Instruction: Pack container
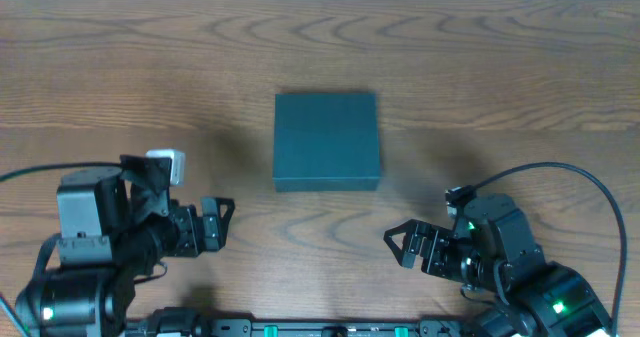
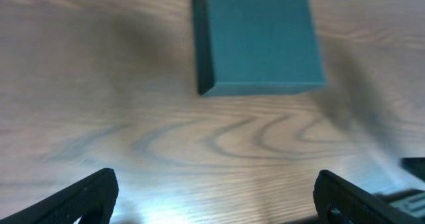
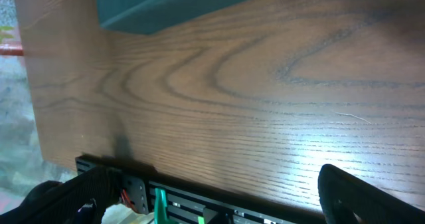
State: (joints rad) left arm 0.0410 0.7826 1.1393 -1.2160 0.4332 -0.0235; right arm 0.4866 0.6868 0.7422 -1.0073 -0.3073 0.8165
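Short of container (image 1: 327,140), L tool (image 1: 222,224) & R tool (image 1: 396,247), jaws wide.

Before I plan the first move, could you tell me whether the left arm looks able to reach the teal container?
Probably yes. The left hand is open and empty, facing the container, and only bare table lies between them; the right hand sits well off to the other side.

The left gripper (image 1: 222,224) sits off the near-left corner of the container (image 1: 327,140), well apart from it, its fingers spread wide with nothing between them. The right gripper (image 1: 397,249) sits off the near-right corner, likewise apart, spread wide and empty.
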